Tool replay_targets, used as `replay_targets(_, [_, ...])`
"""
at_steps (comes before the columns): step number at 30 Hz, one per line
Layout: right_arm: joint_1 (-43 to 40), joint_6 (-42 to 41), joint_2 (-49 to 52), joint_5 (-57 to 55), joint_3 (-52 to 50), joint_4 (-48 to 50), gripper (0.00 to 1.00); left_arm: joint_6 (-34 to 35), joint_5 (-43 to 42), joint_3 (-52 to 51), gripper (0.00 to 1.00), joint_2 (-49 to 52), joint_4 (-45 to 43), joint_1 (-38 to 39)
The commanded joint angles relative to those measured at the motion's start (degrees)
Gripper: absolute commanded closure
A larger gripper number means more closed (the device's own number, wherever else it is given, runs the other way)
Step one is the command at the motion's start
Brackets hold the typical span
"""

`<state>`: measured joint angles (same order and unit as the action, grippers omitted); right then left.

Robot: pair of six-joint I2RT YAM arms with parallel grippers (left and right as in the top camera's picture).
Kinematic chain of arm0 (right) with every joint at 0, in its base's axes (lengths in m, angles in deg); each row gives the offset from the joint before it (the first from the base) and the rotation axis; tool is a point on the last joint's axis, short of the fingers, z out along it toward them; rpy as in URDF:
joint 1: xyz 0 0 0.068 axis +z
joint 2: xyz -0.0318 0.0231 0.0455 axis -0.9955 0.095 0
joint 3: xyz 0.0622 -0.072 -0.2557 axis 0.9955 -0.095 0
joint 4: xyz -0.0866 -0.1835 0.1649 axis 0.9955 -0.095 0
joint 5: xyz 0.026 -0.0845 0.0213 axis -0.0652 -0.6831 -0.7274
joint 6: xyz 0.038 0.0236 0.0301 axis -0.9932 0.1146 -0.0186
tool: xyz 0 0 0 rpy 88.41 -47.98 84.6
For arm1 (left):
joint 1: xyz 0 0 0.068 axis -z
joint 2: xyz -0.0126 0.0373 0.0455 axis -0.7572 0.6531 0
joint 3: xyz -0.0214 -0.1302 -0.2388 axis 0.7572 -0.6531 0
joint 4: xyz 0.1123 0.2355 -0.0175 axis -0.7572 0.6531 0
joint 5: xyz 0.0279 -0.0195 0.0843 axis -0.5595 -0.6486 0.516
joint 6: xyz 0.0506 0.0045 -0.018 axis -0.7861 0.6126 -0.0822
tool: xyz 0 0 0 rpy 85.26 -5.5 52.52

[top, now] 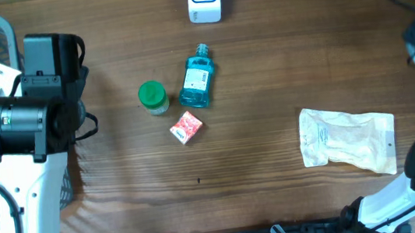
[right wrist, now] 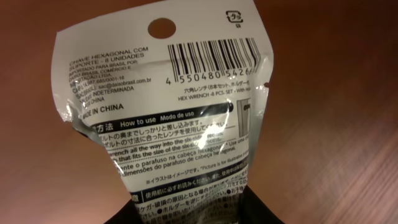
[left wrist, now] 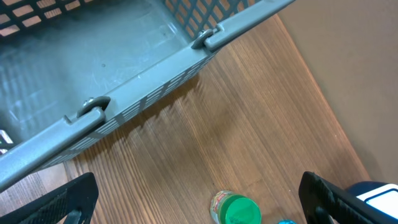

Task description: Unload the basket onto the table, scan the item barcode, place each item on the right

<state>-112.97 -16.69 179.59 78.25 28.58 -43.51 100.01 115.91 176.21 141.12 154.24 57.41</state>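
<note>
One pouch (top: 347, 140), long axis running left-right (slightly tilted), right of bottle (top: 197, 77).

what can be read

all readable print is on the white packet (right wrist: 124, 81). at its end farthest from the right pincer (right wrist: 199, 210), a barcode (right wrist: 214, 57) stands over "4 550480 5426", cut off, then "hex wrench -8 pcs. set-". beside the barcode: "chave hexagonal com", "8 unidades", "made in china". nearer the pincer, a black bar (right wrist: 155, 122) reads "how to use modo de uso", with small japanese and portuguese lines closer still.
</note>
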Motion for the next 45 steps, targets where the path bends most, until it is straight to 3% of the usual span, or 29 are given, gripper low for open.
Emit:
replay_targets(1, [-4.4, -0.2, -0.3, 1.1, -7.8, 4.8, 0.96, 0.5, 0.1, 0.0, 0.00, 0.2, 0.0, -0.3])
replay_targets(8, [-11.5, 4.8, 0.2, 2.8, -11.7, 8.9, 0.93, 0.5, 0.1, 0.0, 0.00, 0.2, 0.0, -0.3])
replay_targets(18, [-14.5, 7.6, 6.8, 3.1, -11.7, 14.0, 0.85, 0.5, 0.2, 0.0, 0.00, 0.2, 0.0, -0.3])
replay_targets(19, [-14.6, 7.5, 6.8, 3.3, -11.7, 14.6, 0.76, 0.5, 0.1, 0.0, 0.00, 0.2, 0.0, -0.3])
replay_targets(20, [-14.5, 7.6, 6.8, 3.9, -11.6, 15.0, 0.49, 0.5, 0.2, 0.0, 0.00, 0.2, 0.0, -0.3])
replay_targets(21, [-14.5, 8.0, 6.8, 4.4, -11.5, 15.2, 0.05, 0.5, 0.1, 0.0, 0.00, 0.2, 0.0, -0.3])
replay_targets(22, [-14.5, 9.7, 6.8, 5.7, -11.1, 15.1, 0.00, 0.5, 0.1, 0.0, 0.00, 0.2, 0.0, -0.3])
replay_targets(33, [-14.2, 10.3, -1.4, 16.1, -0.2, 0.4, 0.00, 0.5, 0.1, 0.0, 0.00, 0.2, 0.0, -0.3])
replay_targets(41, [-8.2, 9.9, -23.1, 18.8, 1.2, -8.9, 0.00, 0.5, 0.1, 0.0, 0.00, 0.2, -0.1, -0.3])
replay_targets(45, [-5.4, 9.2, -32.1, 30.5, 1.2, -15.1, 0.00, 0.5, 0.1, 0.0, 0.00, 0.2, -0.1, -0.3])
